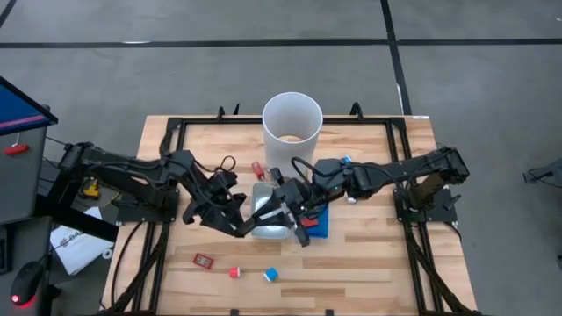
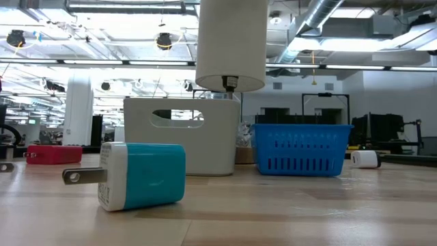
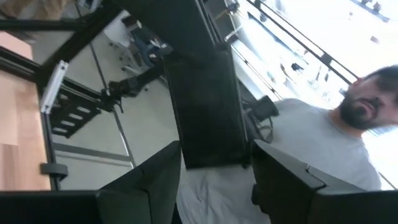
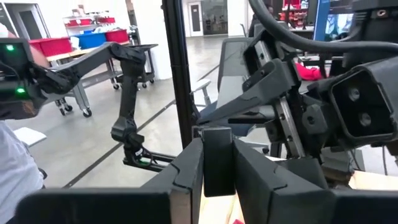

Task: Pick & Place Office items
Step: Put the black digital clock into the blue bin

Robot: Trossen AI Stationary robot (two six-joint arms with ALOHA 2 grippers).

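Observation:
My two grippers meet in mid-air above the clear tray (image 1: 268,230) and the blue tray (image 1: 320,225). My right gripper (image 4: 217,171) is shut on a small black office item (image 4: 217,155). My left gripper (image 3: 214,180) faces it, jaws apart, with the same black item (image 3: 208,124) standing between its fingers. More office items lie on the near part of the table: a red clip (image 1: 204,260), a small red piece (image 1: 234,272) and a blue-and-white plug block (image 1: 270,275). Another red piece (image 1: 257,168) lies near the bin. My right gripper pinches the black item's two opposite sides (image 4: 204,163) between its two fingers, coming level from the table's right. The item stands upright in the hold, clear of the table and trays. My left gripper's fingers (image 3: 168,180) stand at the item's lower end; whether they touch it I cannot tell.
A tall white bin (image 1: 292,123) stands at the far middle of the table. In the low view the plug block (image 2: 143,176) lies on its side in front of the white tray wall (image 2: 181,137) and the blue basket (image 2: 300,147). A person shows beyond the table.

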